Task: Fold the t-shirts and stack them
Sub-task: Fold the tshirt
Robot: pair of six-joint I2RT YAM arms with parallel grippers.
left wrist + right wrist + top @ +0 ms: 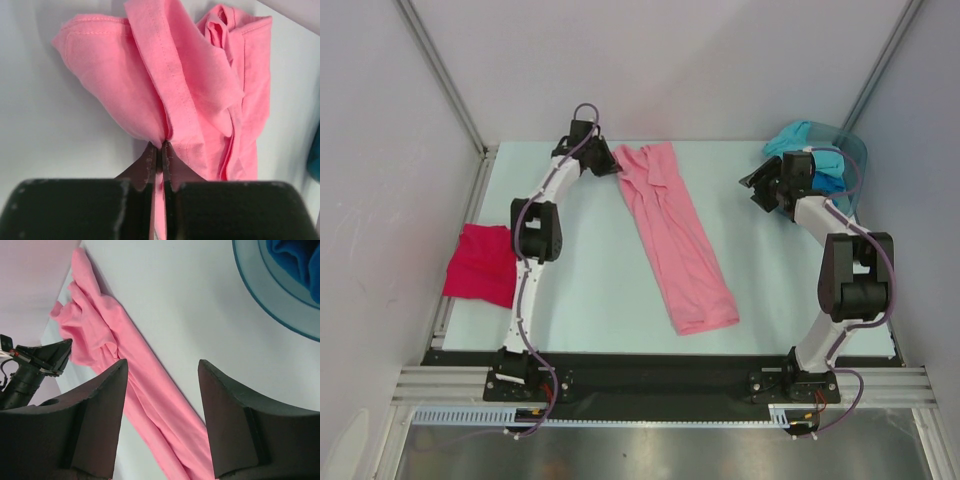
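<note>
The pale counter (590,290) carries everything. The pink shirt (670,235) lies across its middle as a long folded strip, running from 12 o'clock down toward 5 o'clock. At 2 o'clock sits the teal tub (855,150), holding the turquoise and blue shirts (828,172). The crimson shirt (482,264) lies folded flat at 9 o'clock, at the counter's edge. My left jaws pinch the pink shirt's far end; my right jaws gape empty beside the tub.
</note>
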